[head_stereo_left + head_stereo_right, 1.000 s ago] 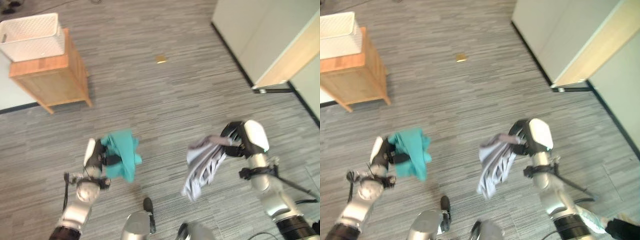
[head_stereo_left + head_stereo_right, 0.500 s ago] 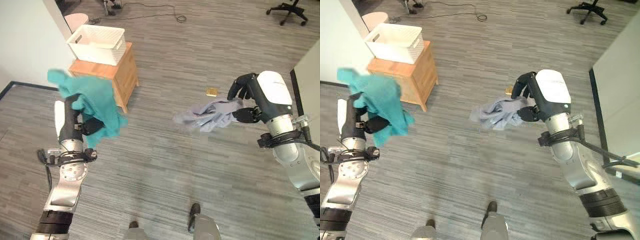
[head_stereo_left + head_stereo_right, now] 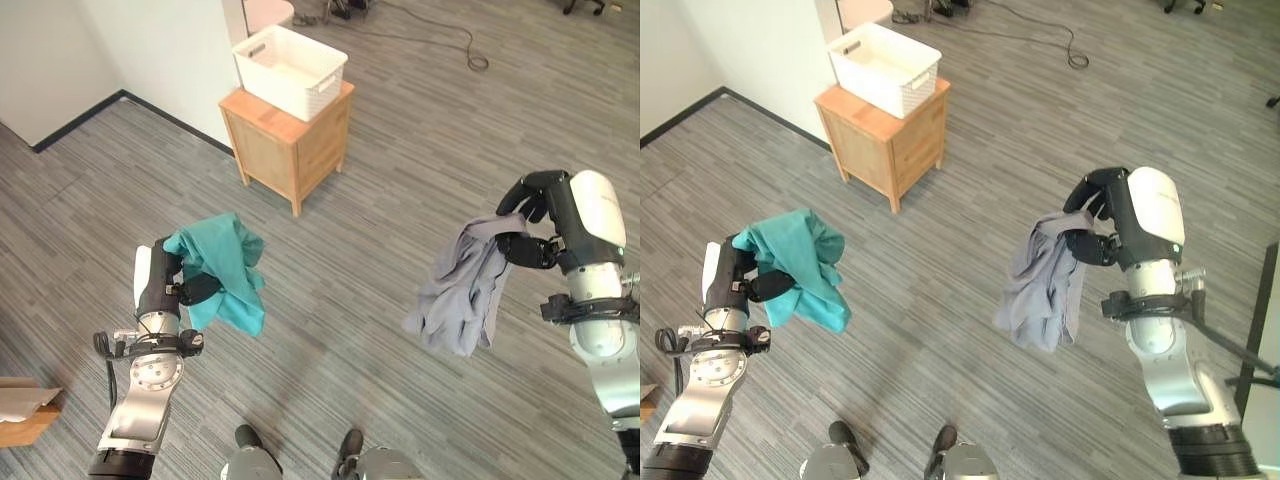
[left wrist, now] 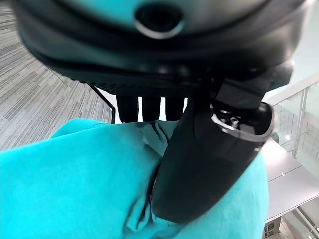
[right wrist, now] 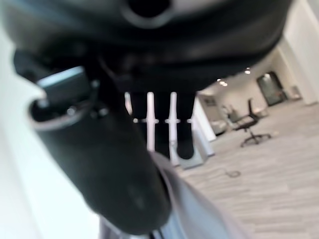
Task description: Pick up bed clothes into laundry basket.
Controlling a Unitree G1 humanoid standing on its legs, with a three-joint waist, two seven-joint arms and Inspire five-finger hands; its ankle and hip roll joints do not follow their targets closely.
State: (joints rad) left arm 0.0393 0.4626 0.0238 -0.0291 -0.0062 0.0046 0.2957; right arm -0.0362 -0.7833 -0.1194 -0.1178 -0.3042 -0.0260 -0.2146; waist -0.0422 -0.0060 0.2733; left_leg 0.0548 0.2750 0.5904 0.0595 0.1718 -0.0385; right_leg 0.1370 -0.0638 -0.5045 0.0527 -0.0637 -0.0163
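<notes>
matt teal cloth (image 3: 222, 270), grey cloth (image 3: 465, 290), white plastic basket (image 3: 289, 70), wooden cabinet (image 3: 290, 145).

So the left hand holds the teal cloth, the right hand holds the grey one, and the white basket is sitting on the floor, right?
Not quite: the basket sits on the wooden cabinet, not the floor, as the left eye view shows. The left hand does hold the teal cloth, the right hand the grey one.

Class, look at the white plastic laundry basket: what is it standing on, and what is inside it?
The white plastic laundry basket stands on a small wooden cabinet beside the white wall. The part of its inside that shows looks bare; the near wall hides the rest of the bottom.
</notes>
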